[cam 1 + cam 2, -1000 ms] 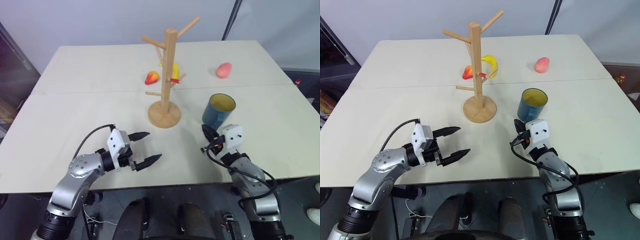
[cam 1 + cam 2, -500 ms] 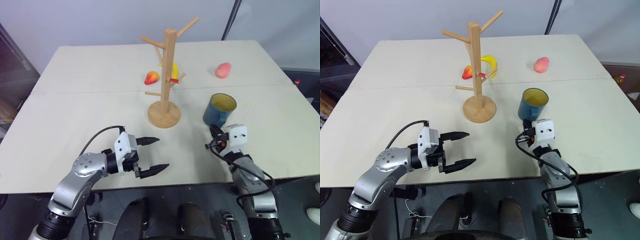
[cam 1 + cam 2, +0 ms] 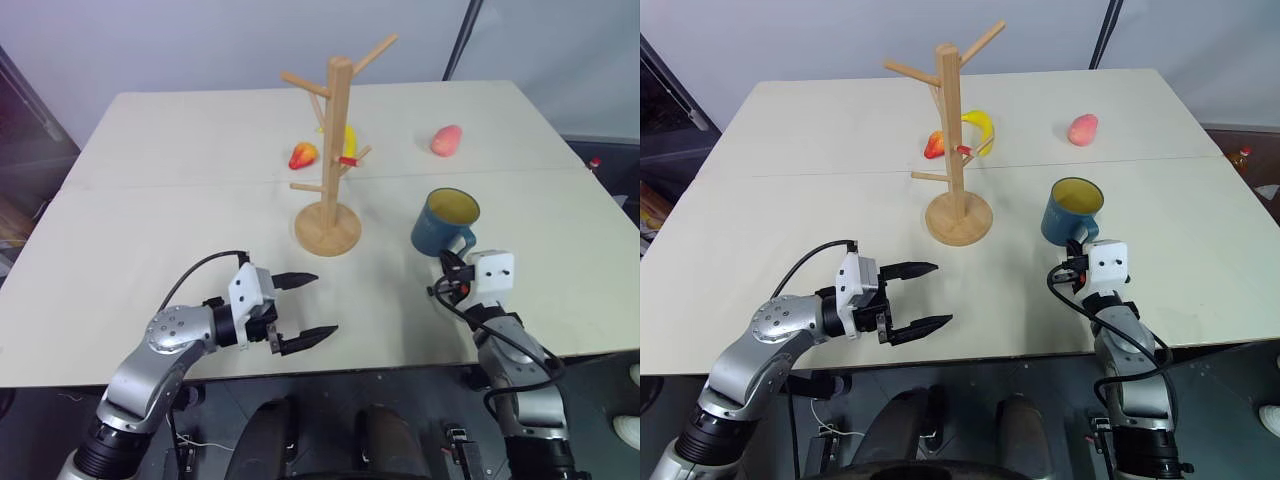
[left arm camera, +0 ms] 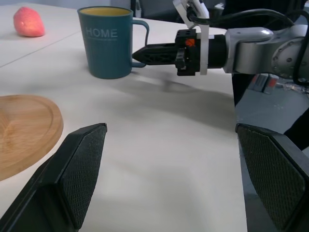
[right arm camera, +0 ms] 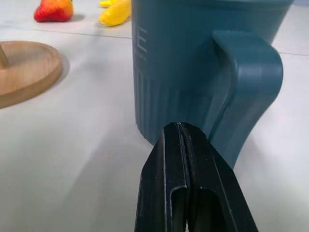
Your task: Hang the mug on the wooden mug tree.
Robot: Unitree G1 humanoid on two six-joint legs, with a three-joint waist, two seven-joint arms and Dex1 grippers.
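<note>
Mug stands upright on the table, to the right of the wooden mug tree and apart from its round base; handle turned toward the robot's right arm. Nothing is hung yet.

Right gripper: jaws pressed together, holding nothing, tips just beside the handle at the mug's foot. Whether they touch it I cannot tell from the wrist view. Left gripper: jaws spread wide, empty, hovering over the near table well apart from the mug.

Handling judgement: rigid, glazed-looking wall, probably ceramic, so moderately heavy, slippery and chip-prone if knocked against a peg. Best hold looks like a pinch across the rim or wall, leaving the handle loop free to slide over a peg. The closed jaws must part first.

Writing: "HOME" in pale capitals on the mug's side, read in the left wrist view. No other labels legible.
</note>
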